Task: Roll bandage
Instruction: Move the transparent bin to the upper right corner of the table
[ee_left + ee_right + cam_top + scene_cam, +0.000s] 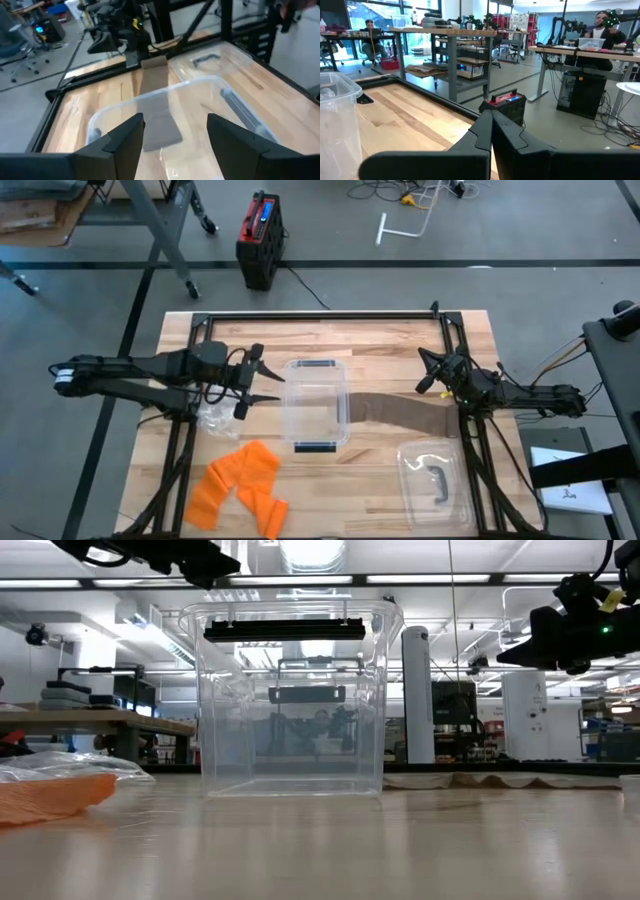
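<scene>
A brown bandage (400, 412) lies unrolled and flat on the wooden table. It runs from beside the clear plastic box (318, 402) to under the right arm, and it also shows in the left wrist view (157, 105). My left gripper (265, 378) hovers open above the table just left of the box, pointing at it, with nothing between its fingers (125, 145). My right gripper (425, 375) is shut and held level above the bandage's far-right end, touching nothing.
Orange bandages (240, 485) lie at the near left, with a crumpled clear bag (215, 418) beside them under the left gripper. The box's clear lid (435, 480) with a dark handle lies at the near right. A black frame (320, 315) borders the table.
</scene>
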You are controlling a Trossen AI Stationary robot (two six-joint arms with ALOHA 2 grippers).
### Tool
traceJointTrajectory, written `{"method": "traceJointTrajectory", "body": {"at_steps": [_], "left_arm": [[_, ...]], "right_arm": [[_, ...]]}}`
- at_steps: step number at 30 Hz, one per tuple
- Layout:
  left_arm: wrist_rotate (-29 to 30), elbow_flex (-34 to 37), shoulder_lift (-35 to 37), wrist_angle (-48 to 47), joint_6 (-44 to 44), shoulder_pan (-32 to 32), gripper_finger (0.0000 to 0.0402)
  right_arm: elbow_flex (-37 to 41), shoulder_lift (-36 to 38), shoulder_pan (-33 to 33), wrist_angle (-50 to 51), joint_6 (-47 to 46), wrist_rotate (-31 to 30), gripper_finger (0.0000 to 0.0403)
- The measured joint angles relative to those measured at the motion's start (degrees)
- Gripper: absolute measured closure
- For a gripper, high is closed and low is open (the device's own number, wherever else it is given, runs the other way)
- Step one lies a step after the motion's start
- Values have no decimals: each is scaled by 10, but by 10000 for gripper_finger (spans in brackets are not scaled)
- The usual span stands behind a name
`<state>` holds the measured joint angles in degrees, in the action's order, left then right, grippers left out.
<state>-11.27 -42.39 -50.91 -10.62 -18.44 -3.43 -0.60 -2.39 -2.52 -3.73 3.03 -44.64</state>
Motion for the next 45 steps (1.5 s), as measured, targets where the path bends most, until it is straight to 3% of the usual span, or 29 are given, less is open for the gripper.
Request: {"method": "traceJointTrajectory", "body": {"at_steps": [7,13,20,27,31,38,45], "left_arm": [[-33,20,-7,-19,-26,32,195],[-11,24,-34,-18,-54,90,190],[41,20,-91,-19,-72,128,192],[54,1,-118,-26,-49,170,202],[135,-22,-124,-68,-30,214,198],[202,-27,-137,-82,38,271,177],[242,-26,-174,-59,57,298,178]], "right_arm": [[0,0,0,-22,-53,3,403],[0,0,0,-75,-116,15,403],[-5,-39,0,-205,-192,118,403],[-109,-213,9,-199,-205,151,403],[-201,-353,32,-181,-176,153,403],[-404,-564,115,-36,-119,143,403],[-581,-719,224,113,-54,71,403]]}}
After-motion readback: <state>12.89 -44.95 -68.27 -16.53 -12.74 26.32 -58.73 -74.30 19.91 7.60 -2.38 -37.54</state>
